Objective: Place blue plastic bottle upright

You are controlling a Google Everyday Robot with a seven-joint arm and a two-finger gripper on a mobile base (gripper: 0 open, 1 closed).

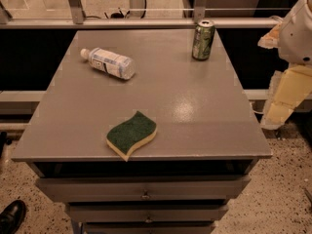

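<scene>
The blue plastic bottle (108, 62) lies on its side at the back left of the grey table top (195, 106). Its white cap points to the left and its pale label faces up. My gripper (282, 106), white with yellowish pads, hangs off the table's right edge, beside the top and well away from the bottle. It holds nothing that I can see.
A green drink can (203, 40) stands upright at the back right. A green-and-yellow sponge (131, 134) lies near the front edge. Drawers (144, 189) sit below the top. A rail (146, 22) runs behind the table. A black shoe (12, 216) is on the floor at lower left.
</scene>
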